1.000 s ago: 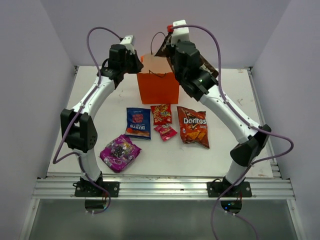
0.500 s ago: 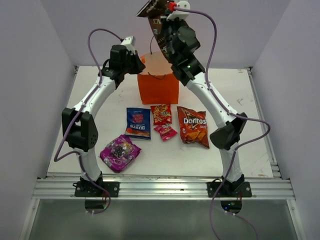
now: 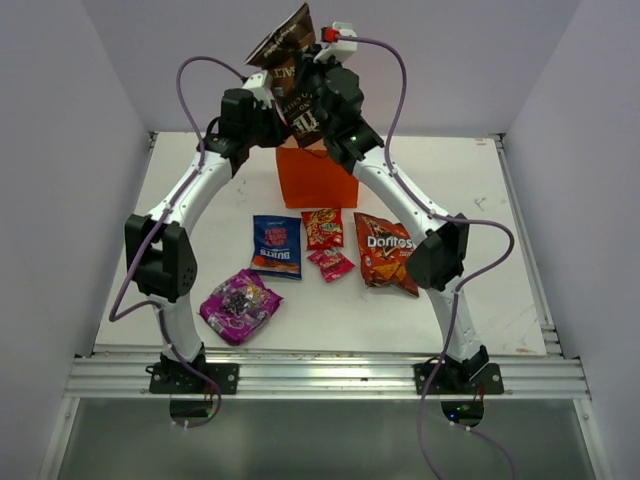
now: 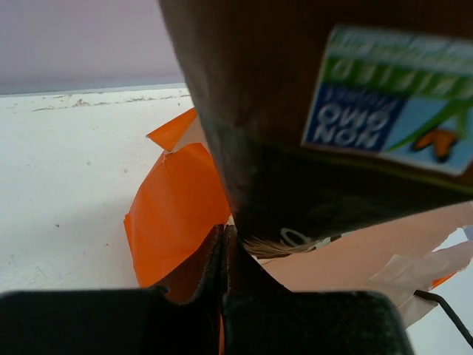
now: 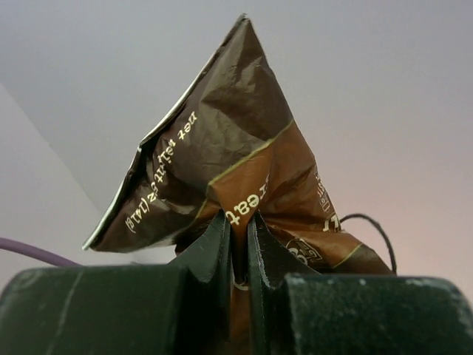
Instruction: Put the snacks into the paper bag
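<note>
My right gripper (image 3: 312, 100) is shut on the large brown Kettle chips bag (image 3: 289, 62) and holds it in the air over the open top of the orange paper bag (image 3: 318, 180). In the right wrist view the fingers pinch a fold of the chips bag (image 5: 229, 148) at the gripper (image 5: 238, 222). My left gripper (image 3: 272, 125) is shut on the paper bag's left rim. In the left wrist view its jaws (image 4: 224, 237) are pressed together at the orange paper (image 4: 177, 207), and the chips bag (image 4: 295, 148) hangs just above the pale interior.
In front of the paper bag lie the blue bag (image 3: 277, 245), the red-yellow packet (image 3: 322, 228), the small pink-red packet (image 3: 331, 264), the Doritos bag (image 3: 387, 252) and the purple bag (image 3: 240, 305).
My right arm has swung left with the chips bag, bringing it from high at the back to over the paper bag's mouth. The left arm has not moved.
</note>
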Motion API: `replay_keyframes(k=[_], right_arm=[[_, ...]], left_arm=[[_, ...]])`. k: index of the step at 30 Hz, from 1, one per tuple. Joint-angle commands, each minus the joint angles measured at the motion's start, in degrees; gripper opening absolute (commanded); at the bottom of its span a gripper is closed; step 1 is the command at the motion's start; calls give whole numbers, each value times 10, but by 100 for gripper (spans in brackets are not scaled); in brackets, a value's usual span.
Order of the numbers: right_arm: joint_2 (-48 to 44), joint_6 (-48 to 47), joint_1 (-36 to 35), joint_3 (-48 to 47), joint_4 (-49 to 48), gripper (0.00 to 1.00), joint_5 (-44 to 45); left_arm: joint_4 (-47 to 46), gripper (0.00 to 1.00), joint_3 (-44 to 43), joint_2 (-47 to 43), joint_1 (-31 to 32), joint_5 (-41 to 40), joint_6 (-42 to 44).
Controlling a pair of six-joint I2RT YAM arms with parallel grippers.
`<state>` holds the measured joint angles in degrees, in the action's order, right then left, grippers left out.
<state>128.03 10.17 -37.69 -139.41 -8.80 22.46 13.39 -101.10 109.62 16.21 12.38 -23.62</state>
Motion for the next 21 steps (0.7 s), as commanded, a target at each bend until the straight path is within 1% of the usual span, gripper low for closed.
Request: replay_keyframes(k=[1,3,6,7,10,15,18,21], right_arm=[[-12,71,3,15,-47,0,-18],[-14,83,4,26,-46,0,-19],[-35,87,3,75,-52,0,-18],[-51,87,3,113,-57,0,-18],[-72,90,3,170,-66,0,-17],[-102,97,3,220,-67,1,-36],[-119,84,3,229,-68,21,-38],[-144,57,3,233,-61,25,-43]], left_arm=[[10,0,-24,7,2,5,-7],[14,0,-28,6,2,0,-4],[16,0,-31,5,2,-3,0],[16,0,-31,5,2,-6,1],[18,0,-31,4,1,-10,0],[18,0,-33,5,1,-12,0],[17,0,-32,4,1,-14,0],[16,0,-32,3,1,-19,0]])
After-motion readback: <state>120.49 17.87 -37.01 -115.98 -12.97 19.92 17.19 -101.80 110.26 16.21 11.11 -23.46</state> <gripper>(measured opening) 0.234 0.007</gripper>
